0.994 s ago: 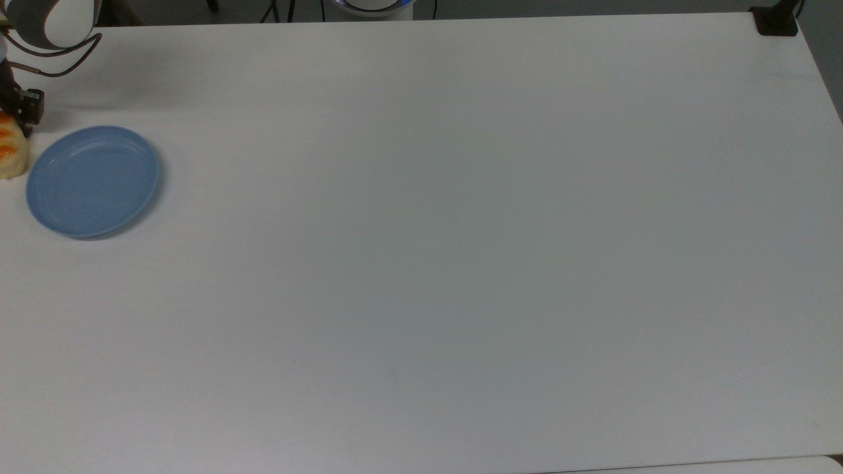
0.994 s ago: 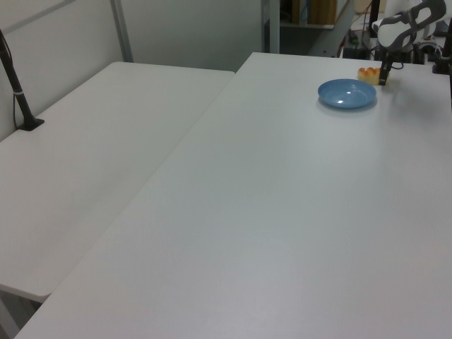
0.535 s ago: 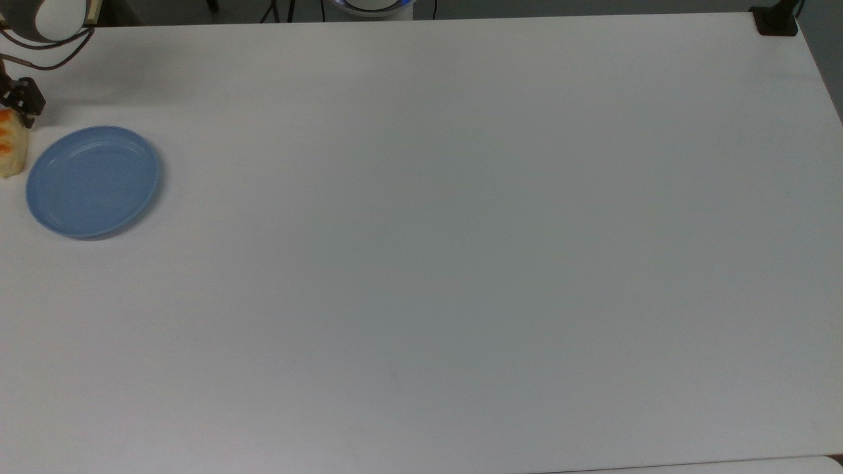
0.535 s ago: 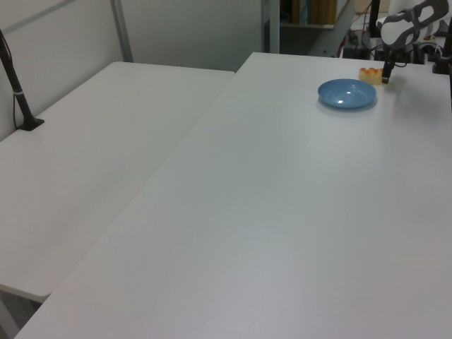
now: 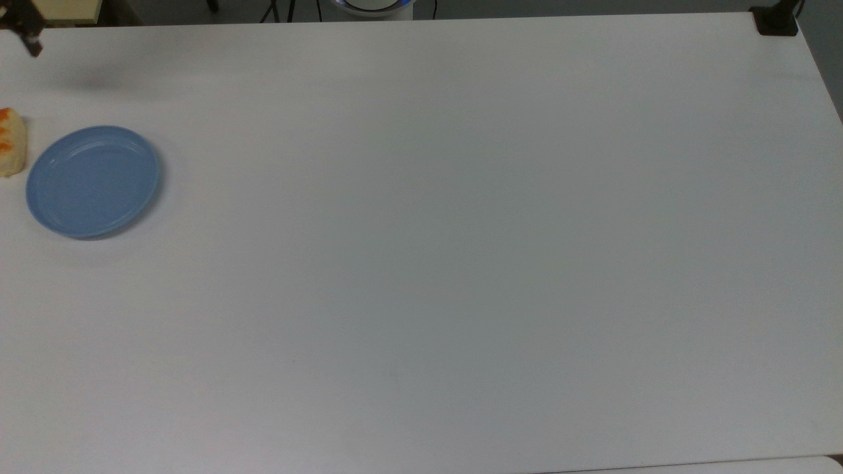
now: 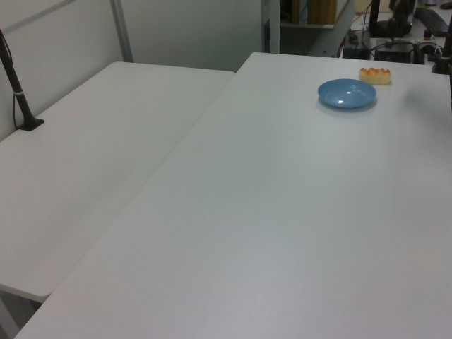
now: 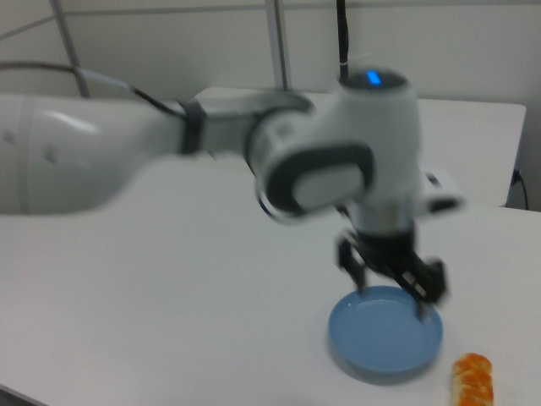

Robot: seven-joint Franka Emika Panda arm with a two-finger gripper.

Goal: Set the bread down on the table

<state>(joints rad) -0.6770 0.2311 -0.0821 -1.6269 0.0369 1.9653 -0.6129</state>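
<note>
Bread, a small oblong pale-beige bun with orange stripes [image 5: 10, 141], lies on the large plain white bench [image 5: 461, 230], just beside the round blue plastic plate [image 5: 92, 181], on the top view's left, not touching it. A second ago the black two-finger end effector [image 7: 391, 279] stood right against the bun; now it has lifted away and hangs free above the plate in the right view, with its fingers apart and nothing between them. I judge that the bun is released and the task is practically complete. The plate is empty; nothing lies in it.
</note>
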